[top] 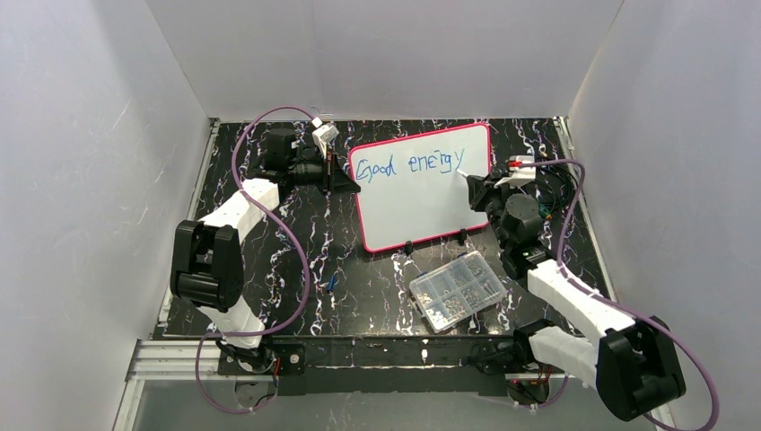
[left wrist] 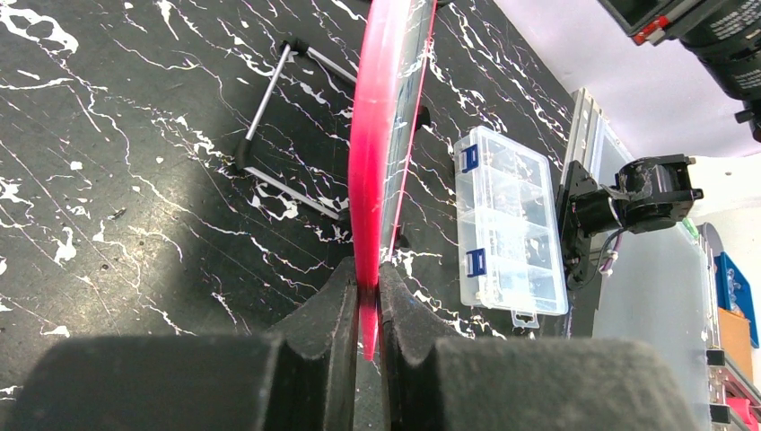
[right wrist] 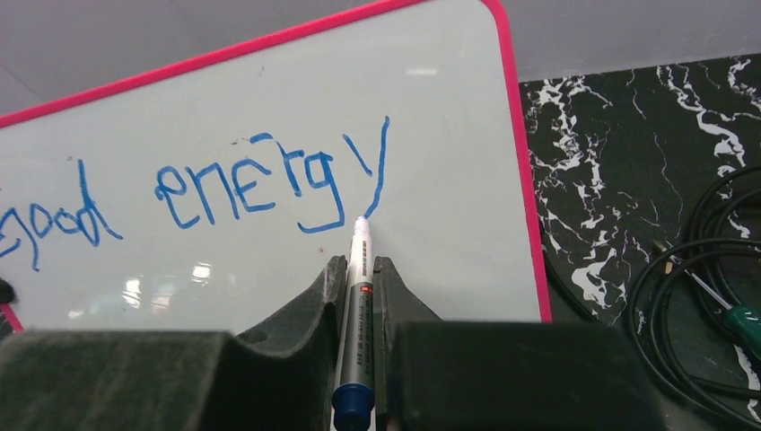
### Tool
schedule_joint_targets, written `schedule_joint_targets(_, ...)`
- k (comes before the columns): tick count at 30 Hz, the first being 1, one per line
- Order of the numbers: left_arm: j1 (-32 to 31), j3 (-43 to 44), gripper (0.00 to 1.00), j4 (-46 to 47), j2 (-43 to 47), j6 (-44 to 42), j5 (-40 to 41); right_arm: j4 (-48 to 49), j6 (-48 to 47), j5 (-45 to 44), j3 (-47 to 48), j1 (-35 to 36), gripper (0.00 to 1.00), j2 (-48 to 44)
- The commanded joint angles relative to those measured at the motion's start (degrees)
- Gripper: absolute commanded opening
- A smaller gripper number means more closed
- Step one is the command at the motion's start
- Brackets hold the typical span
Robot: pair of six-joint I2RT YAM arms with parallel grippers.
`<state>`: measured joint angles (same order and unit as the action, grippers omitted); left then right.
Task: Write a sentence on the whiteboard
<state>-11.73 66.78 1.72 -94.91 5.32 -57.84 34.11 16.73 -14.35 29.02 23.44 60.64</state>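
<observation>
At the left edge of the board, the left gripper [left wrist: 365, 278] is clenched on the pink frame, both pads pinching it edge-on, so this arm steadies and does not write. Whiteboard [top: 422, 202] stands on its small feet toward the back middle of the worktop [top: 296, 269], face tilted toward the arms, its long axis running left to right. Sentence [right wrist: 197, 189] so far reads "Good energy" in blue along the upper band; everything below it is bare white. Marker [right wrist: 362, 235] sits tip-forward, its long axis pointing straight off the wrist onto the board face, tip at the foot of the y's long stroke and apparently touching the surface. Right gripper [right wrist: 359, 265] is closed tight on the marker's barrel, at the board's right side. Judgement: any further words need the free space, which lies below and to the left of the tip, so the right arm must carry the tip that way.
</observation>
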Motion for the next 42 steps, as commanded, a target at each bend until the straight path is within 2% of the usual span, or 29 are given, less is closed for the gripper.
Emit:
schedule_joint_targets(1,0.0,1.0,0.00,0.6,3.9,-0.2,-1.1,-2.0,0.2,0.4,0.9,0.4,0.01,-5.7)
schedule_joint_targets(7,0.0,1.0,0.00,0.8,3.9,0.0,-1.5,-3.9,2.3,7.3,1.3,1.2,0.01,-7.4)
schedule_joint_targets(11,0.0,0.9,0.00,0.8,4.0,0.1,-1.5,-2.7,3.5,9.7,1.6,4.5,0.01,-5.7)
schedule_joint_targets(20,0.0,0.9,0.00,0.8,4.0,0.3,-1.3,5.0,3.9,5.9,5.1,17.2,0.01,4.4)
schedule_joint_targets(27,0.0,1.0,0.00,0.8,3.9,0.3,-1.5,12.2,3.5,3.2,8.4,23.3,0.01,12.5)
schedule_joint_targets(32,0.0,1.0,0.00,0.8,4.1,0.3,-1.6,14.5,2.9,1.0,9.3,25.3,0.01,15.3)
schedule_joint_targets(42,0.0,1.0,0.00,0.9,4.2,0.3,-1.7,12.3,1.9,-4.4,9.1,26.3,0.01,17.1)
